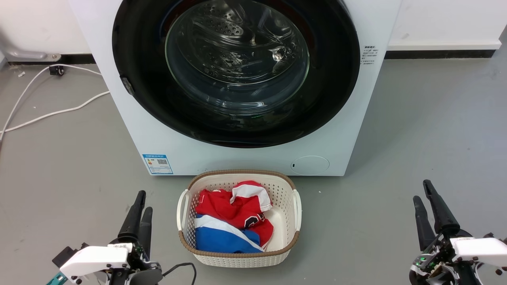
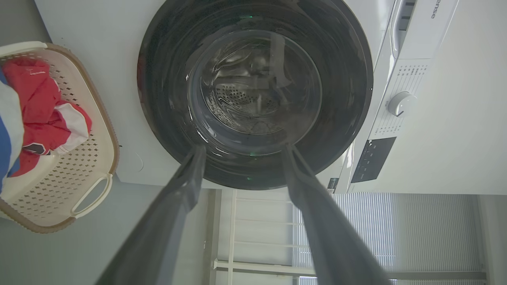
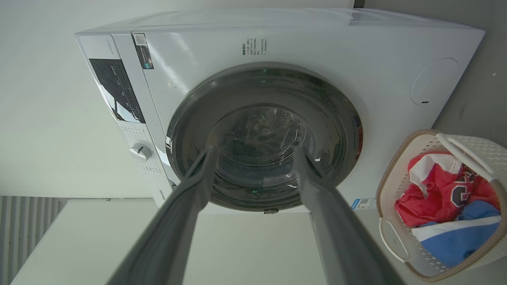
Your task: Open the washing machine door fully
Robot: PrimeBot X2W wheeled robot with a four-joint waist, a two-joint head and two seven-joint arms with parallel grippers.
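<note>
Two empty sets, left fingers (image 1: 132, 215) and right fingers (image 1: 437, 209), spread apart. Probably heavy, hard, slippery washing machine door (image 1: 142, 47), best pulled by rim catch (image 1: 126, 85).

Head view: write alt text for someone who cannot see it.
A white washing machine with its black door shut stands on a grey floor, a basket of red and blue clothes before it. The left claw and right claw point up from the bottom corners.

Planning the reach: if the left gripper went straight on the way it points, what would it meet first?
Probably the washing machine door: in the wrist view the left gripper points its open fingers at the door's glass, with nothing visible between. How far off it is remains unclear.
</note>
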